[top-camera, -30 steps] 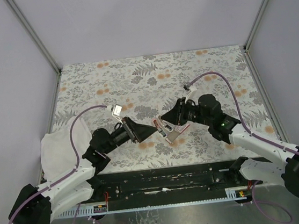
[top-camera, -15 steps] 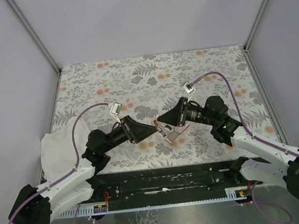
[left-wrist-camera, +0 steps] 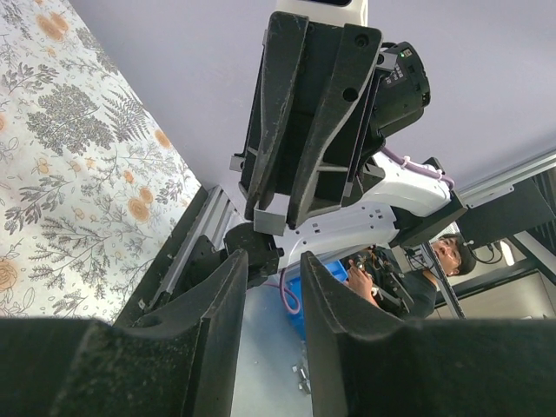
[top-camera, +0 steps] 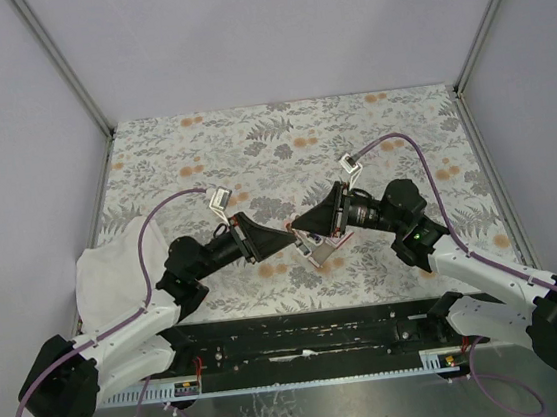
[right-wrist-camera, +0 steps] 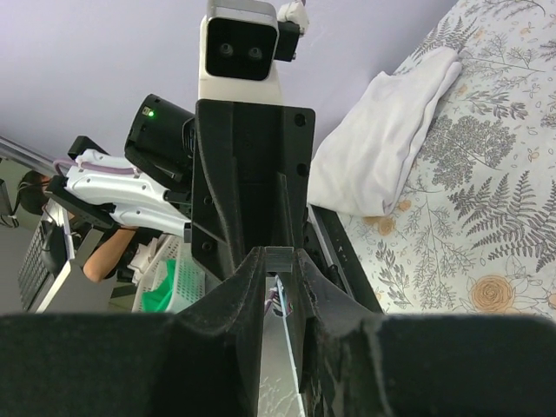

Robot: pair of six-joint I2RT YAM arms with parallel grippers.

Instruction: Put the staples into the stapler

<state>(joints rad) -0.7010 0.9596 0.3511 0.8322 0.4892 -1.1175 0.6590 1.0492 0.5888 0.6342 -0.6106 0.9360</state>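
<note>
The left end effector (left-wrist-camera: 274, 261) has narrowed to a small empty gap and moved up to the staples (right-wrist-camera: 280, 256), pinched in the right end effector (top-camera: 299, 230) high above the table; a handover or regrip looks imminent.

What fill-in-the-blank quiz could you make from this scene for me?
The crumpled white cloth lies at the ___ edge of the floral table cover. The right arm's pincer pinches a small grey strip, while the left arm's pincer, jaws open, holds ___. That cover shows grey ferns and ___ flowers.
Missing words: left; nothing; orange.
</note>
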